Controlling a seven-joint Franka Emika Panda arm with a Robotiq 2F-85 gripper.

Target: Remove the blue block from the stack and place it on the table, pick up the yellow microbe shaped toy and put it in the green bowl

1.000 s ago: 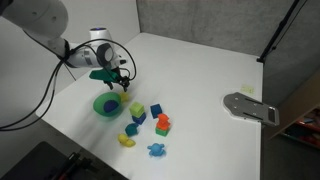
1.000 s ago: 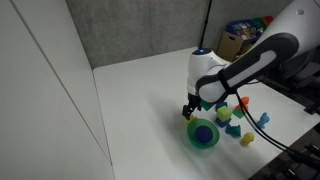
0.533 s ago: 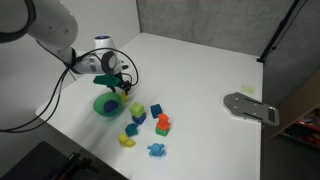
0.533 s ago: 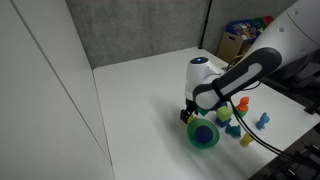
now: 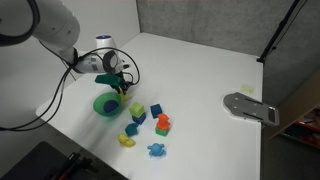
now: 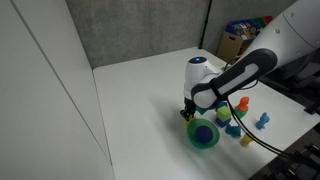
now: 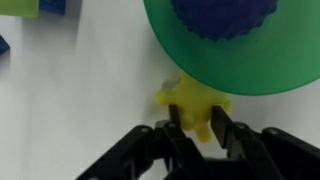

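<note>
In the wrist view the yellow microbe shaped toy lies on the white table, touching the rim of the green bowl. My gripper is low over it, and both fingers are at its sides, still closing, so it is not yet shut on the toy. In both exterior views the gripper stands at the edge of the green bowl. The blue block sits on the table beside a green cube, not stacked on it.
An orange-and-green block tower, a second yellow toy and a light-blue spiky toy lie near the table's front edge. A grey metal plate rests far off near another edge. A grey wall runs behind the table.
The jaws are closing from wide open onto the yellow toy. The arm came down and shifted a little sideways beside the bowl over the last second.
</note>
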